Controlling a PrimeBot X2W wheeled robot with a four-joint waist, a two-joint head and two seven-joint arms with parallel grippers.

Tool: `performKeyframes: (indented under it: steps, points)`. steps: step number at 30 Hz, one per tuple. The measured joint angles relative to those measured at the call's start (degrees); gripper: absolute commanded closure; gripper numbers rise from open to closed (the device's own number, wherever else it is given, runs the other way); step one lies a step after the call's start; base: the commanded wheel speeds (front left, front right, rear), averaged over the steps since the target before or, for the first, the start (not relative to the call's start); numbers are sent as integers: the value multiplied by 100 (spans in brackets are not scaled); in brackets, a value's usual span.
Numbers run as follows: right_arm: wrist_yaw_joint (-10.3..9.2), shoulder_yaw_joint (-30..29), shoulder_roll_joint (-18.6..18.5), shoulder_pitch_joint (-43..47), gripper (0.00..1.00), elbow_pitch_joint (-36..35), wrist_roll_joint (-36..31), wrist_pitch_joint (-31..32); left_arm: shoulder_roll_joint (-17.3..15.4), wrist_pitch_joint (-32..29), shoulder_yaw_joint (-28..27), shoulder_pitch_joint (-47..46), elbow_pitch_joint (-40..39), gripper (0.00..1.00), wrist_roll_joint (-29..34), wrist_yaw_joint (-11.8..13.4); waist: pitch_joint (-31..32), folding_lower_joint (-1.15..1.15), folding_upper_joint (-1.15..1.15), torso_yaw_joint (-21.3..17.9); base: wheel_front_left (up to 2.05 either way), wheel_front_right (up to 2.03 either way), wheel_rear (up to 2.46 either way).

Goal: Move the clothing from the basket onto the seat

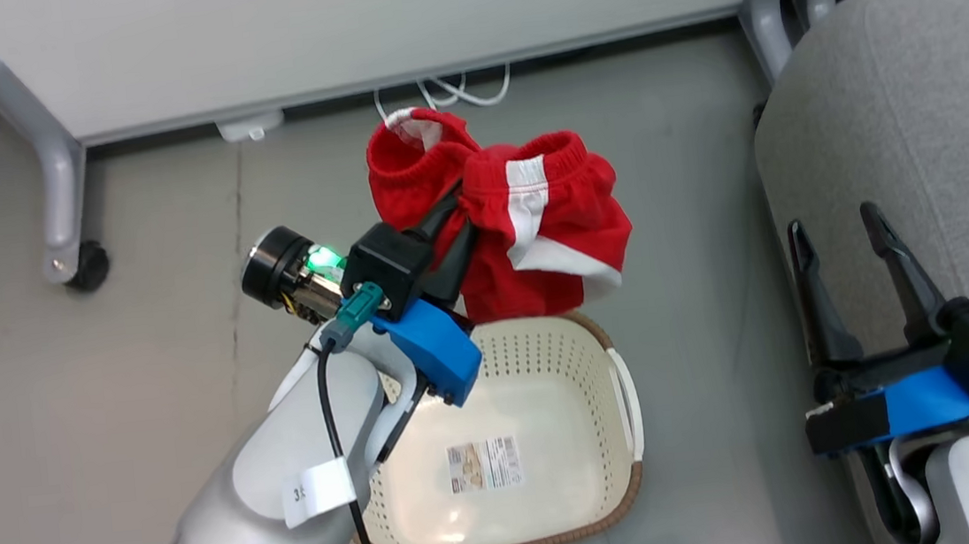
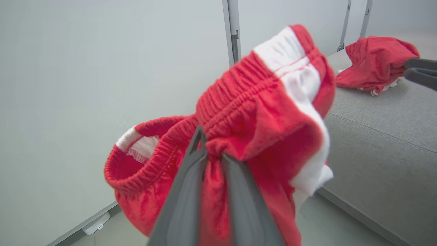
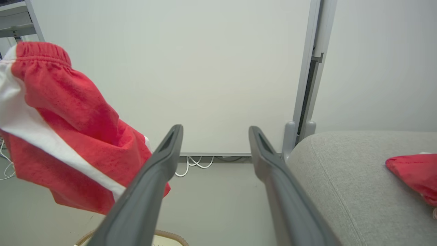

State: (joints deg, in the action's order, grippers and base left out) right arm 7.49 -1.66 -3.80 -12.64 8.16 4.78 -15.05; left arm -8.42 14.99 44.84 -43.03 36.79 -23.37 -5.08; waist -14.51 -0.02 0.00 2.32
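Observation:
My left gripper [image 1: 454, 213] is shut on a red garment with white stripes [image 1: 525, 232], which hangs in the air above the far rim of the cream basket [image 1: 558, 478]. The left wrist view has the cloth [image 2: 259, 116] bunched between the fingers [image 2: 184, 198]. The basket holds no cloth, just a label on its floor. Another red garment [image 2: 374, 63] lies on the grey seat [image 2: 375, 136]; it also shows in the right wrist view [image 3: 414, 172]. My right gripper [image 1: 836, 229] stands open and holds nothing, by the seat's left edge [image 1: 924, 132].
A white panel on grey wheeled legs [image 1: 65, 206] stands behind the basket, with white cables [image 1: 449, 93] on the floor under it. Grey floor lies between basket and seat.

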Motion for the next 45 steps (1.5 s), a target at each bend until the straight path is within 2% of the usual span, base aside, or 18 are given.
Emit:
performKeyframes:
  steps: [10,20,26,32,39,45]
  points:
    - [0,-37,38,456,0,78,64,0,98,0,-135,446,-365,100,178,-100,740,0,0,133,0,0,0]
    - [0,124,62,484,0,70,89,0,109,0,-152,530,-577,100,300,-110,854,1,0,236,0,0,0]
    - [0,627,-121,250,0,1,40,0,103,0,-188,530,-633,100,337,-112,780,1,0,238,0,0,0]
    - [0,1562,-383,-28,0,83,37,0,107,0,-223,527,-662,100,374,-119,717,2,0,263,0,0,0]
    - [0,2339,-578,-414,0,542,-108,0,153,0,-236,499,-689,100,416,-137,655,2,0,340,0,0,0]
    - [0,2628,-662,-873,0,993,-567,1,201,0,-241,441,-720,100,441,-149,579,2,0,396,0,0,0]
